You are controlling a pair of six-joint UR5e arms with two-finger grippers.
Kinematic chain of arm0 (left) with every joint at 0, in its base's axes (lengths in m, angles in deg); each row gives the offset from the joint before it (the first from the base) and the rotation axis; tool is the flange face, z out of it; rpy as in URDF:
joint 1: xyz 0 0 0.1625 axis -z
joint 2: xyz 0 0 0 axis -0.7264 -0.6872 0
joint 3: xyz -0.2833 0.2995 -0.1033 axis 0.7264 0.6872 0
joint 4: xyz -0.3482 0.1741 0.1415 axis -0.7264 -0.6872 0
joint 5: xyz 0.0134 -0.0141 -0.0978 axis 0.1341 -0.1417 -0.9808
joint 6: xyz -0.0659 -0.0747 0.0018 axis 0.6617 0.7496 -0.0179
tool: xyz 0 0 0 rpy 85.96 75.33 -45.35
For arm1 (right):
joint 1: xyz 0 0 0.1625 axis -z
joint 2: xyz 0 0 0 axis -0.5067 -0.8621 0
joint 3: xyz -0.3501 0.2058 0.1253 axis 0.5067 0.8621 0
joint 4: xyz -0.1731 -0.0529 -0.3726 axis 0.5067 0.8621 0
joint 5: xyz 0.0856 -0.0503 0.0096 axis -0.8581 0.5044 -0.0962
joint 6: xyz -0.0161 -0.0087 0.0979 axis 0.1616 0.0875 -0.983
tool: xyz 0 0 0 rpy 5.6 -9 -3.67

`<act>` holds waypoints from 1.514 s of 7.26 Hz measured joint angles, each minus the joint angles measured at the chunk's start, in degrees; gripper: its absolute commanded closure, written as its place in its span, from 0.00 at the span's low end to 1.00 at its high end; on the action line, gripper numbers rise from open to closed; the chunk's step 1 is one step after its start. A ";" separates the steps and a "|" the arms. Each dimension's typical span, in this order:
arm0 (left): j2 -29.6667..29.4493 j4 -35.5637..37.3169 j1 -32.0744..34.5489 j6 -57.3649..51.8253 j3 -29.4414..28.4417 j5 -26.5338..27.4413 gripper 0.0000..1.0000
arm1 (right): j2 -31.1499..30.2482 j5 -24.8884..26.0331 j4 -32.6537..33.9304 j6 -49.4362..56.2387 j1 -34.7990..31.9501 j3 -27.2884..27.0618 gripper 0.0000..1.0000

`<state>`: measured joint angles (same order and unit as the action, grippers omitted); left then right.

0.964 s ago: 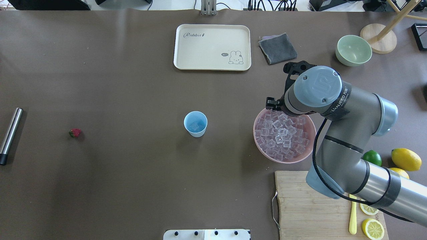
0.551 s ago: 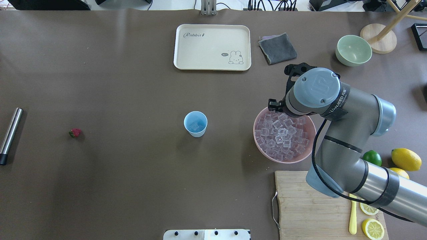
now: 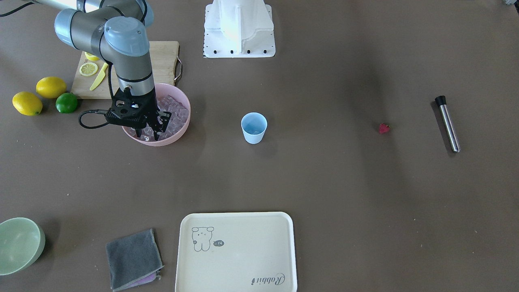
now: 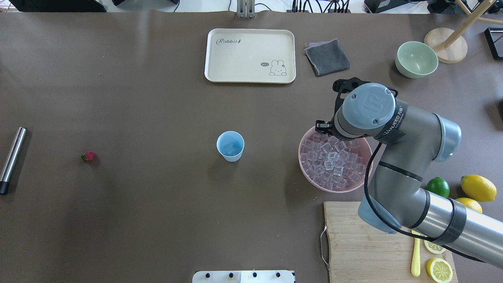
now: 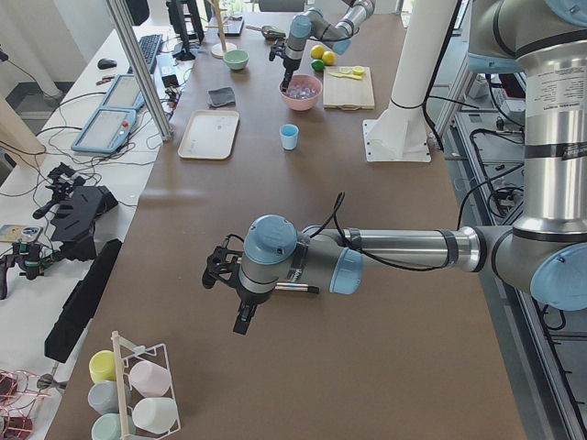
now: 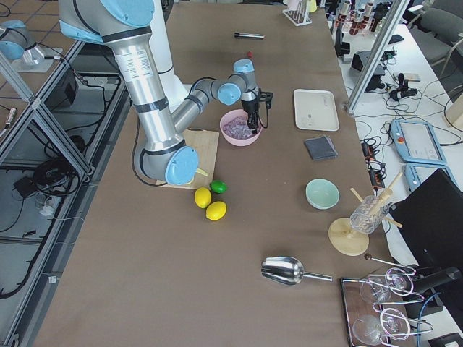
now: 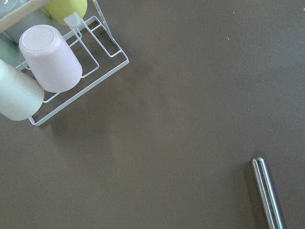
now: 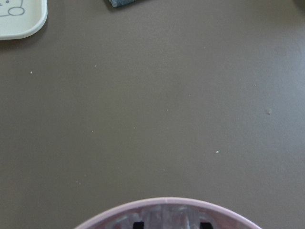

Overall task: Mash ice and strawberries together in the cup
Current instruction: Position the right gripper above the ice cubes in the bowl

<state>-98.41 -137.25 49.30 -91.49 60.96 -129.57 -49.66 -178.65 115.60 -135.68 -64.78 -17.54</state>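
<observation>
Exterior front-facing: your right hand point(image 3: 149, 130) is sitting, fingers closing, among the ice point(image 3: 175, 110) around it. Pinching these glossy cubes is risking one squirting over the pink bowl point(image 3: 170, 138) wall.

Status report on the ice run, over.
Right end effector closing, down among ice in pink bowl. Left end effector: empty; open or closed, cannot tell. Cup holds ice; strawberry on table. Nothing between bowl and cup.

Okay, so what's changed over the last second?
The right gripper sank slightly lower into the ice in the pink bowl. Nothing was visibly grabbed or released. The cup, strawberry and metal rod stayed put.
</observation>
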 measured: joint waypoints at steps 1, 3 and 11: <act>-0.01 0.00 0.00 0.00 -0.04 0.00 0.01 | 0.13 -0.21 0.02 0.48 -0.19 -0.26 0.65; -0.09 0.00 0.00 0.00 -0.14 0.00 0.01 | 0.37 -0.39 0.03 0.92 -0.52 -0.38 0.64; -0.34 0.00 -0.02 0.00 -0.23 0.00 0.01 | 0.54 -0.75 0.76 1.46 -1.22 -1.05 0.76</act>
<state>-98.75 -137.25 49.28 -91.49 60.72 -129.57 -49.12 -179.40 116.37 -134.21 -66.00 -18.59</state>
